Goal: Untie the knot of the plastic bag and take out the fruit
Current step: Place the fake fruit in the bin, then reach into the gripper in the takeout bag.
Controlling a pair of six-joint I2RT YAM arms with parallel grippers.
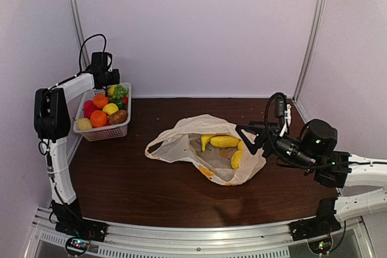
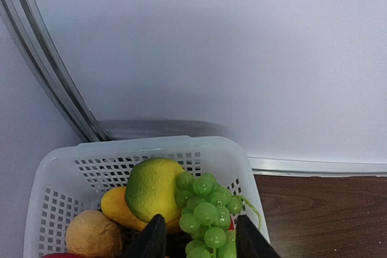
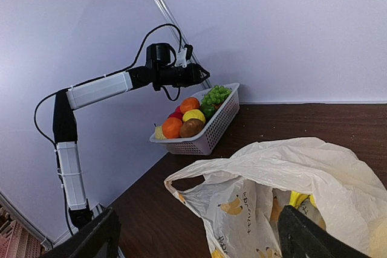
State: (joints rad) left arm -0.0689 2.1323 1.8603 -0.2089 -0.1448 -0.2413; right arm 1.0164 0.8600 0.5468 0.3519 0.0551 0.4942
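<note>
The plastic bag [image 1: 181, 132] [image 3: 272, 167] lies slumped in the middle of the tabletop [image 1: 121, 179]. Its mouth gapes on the side away from the right hand [image 1: 245, 139] [image 3: 198, 212]. That hand is at the bag's right edge, with its fingers spread wide and nothing between them. The finger on the left of its wrist view is clear of the crinkled plastic, but I cannot tell whether the other finger touches it. Through the bag's open mouth show the yellow bananas [image 1: 221, 141] [image 3: 296, 199], just ahead of the right hand. A yellow oval piece [image 1: 236, 159] lies in the bag too, closer in toward that hand. The left hand [image 1: 112, 78] [image 2: 199, 222] [image 3: 187, 75] is well apart from the bag, poised over the white slotted basket [image 1: 103, 132] [image 2: 151, 144] [image 3: 205, 137] at the far corner. Its fingers stand partly apart, and the green grapes [image 1: 118, 98] [image 2: 205, 212] [image 3: 216, 93] lie directly below and between them. A sliver of space shows on one side of the bunch, so they are not clamped. Beside the grapes, under that hand, the basket also holds a yellow-green lemon [image 2: 151, 188], oranges [image 1: 98, 118] and a brown oval piece [image 1: 118, 116].
</note>
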